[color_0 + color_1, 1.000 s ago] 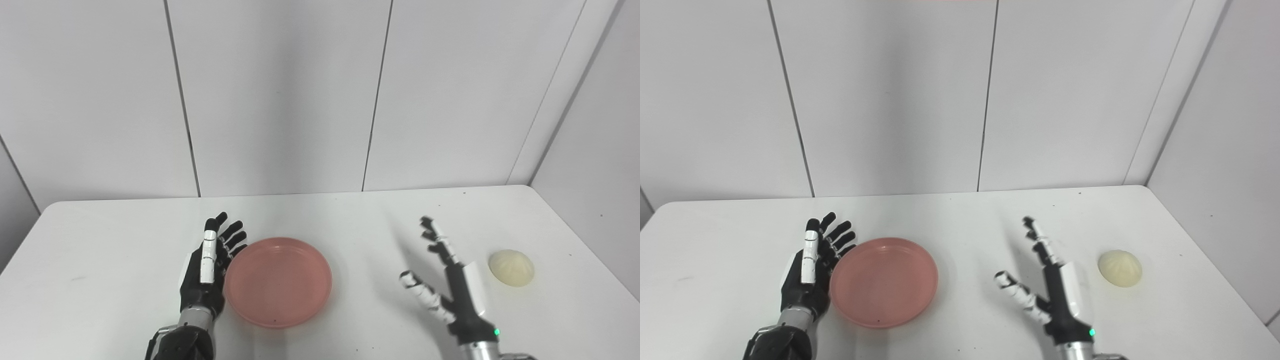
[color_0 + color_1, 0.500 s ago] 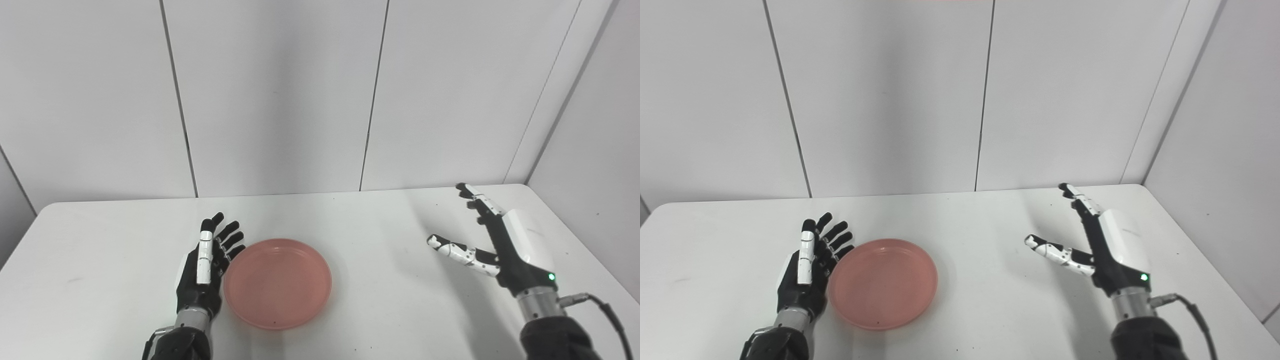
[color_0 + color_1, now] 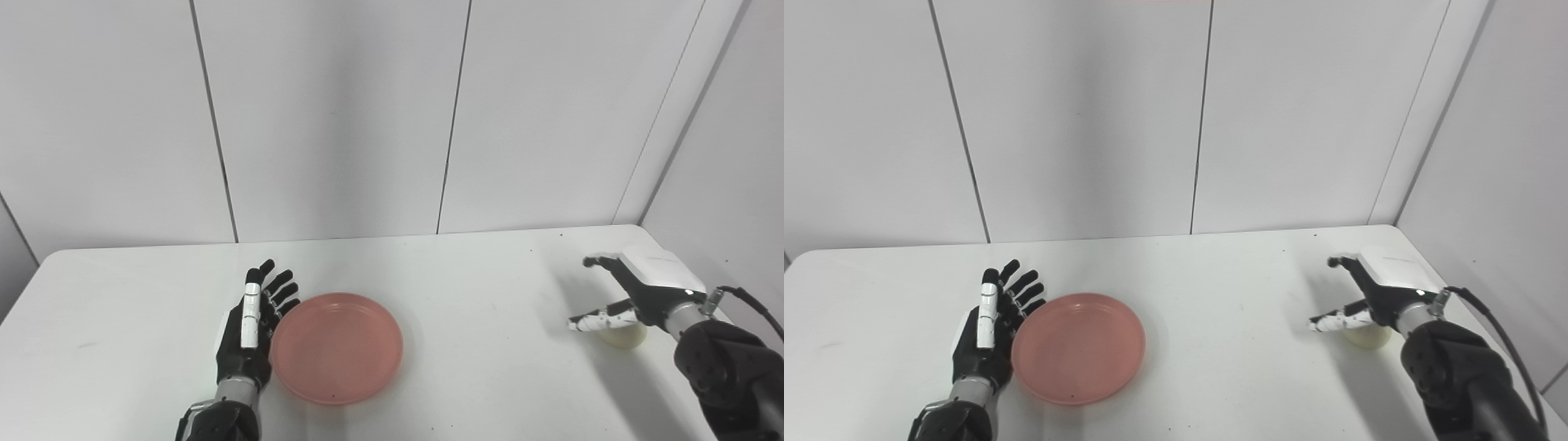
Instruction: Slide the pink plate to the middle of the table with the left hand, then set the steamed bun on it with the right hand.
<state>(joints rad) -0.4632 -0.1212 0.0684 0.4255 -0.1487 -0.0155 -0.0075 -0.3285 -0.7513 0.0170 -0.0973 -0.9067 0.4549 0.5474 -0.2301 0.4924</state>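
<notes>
Two hands are showing: the left hand (image 3: 251, 334), fingers spread and empty, is beside the round pink plastic plate (image 3: 337, 348) near the white table's (image 3: 465, 288) middle. Right hand (image 3: 1375, 294), fingers apart, is arching over the pale domed steamed bun (image 3: 1364, 336), mostly hidden in both views.
</notes>
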